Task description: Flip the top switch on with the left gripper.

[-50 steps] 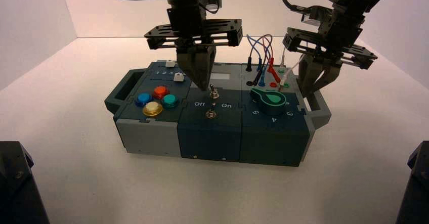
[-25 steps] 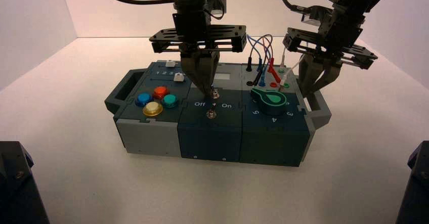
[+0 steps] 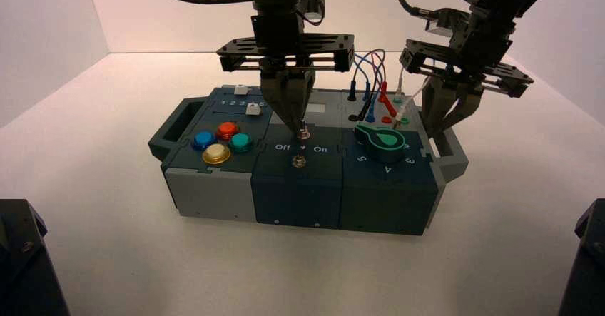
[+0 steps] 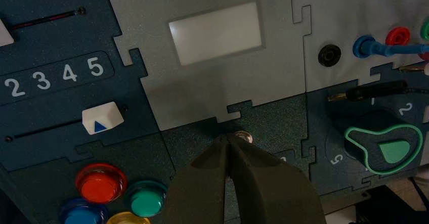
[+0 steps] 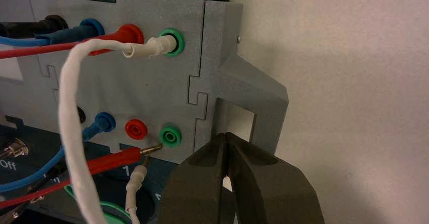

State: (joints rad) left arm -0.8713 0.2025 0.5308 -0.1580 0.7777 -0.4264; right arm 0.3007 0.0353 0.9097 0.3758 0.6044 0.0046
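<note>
We had the L pincer (image 3: 298, 132) down over the middle of the box (image 3: 296, 195), its fingers (image 4: 202, 183) closed, tips together, nothing btwn them. The top switch (image 4: 243, 136) was right by those tips, on the robot's R side; we couldn't tell if they touched. Its lever was partly hidden, so we couldn't read its pos. The front toggle (image 3: 299, 161) sat just in front of the pincer tips. Past them, away from the robot, was the pale grey window (image 4: 217, 33). To the tips' L we saw the white slider caps (image 3: 253, 108) plus red (image 3: 227, 129), green (image 3: 240, 142), blue (image 3: 204, 140) & yellow (image 3: 216, 153) btns. To their R was the green-rimmed knob (image 3: 386, 140), w/ the wires (image 3: 371, 63) behind it. Farther R, the R pincer (image 5: 226, 135) was parked, also closed, over the box's R handle (image 5: 270, 105). The bench (image 3: 143, 273) spread out around the box.
</note>
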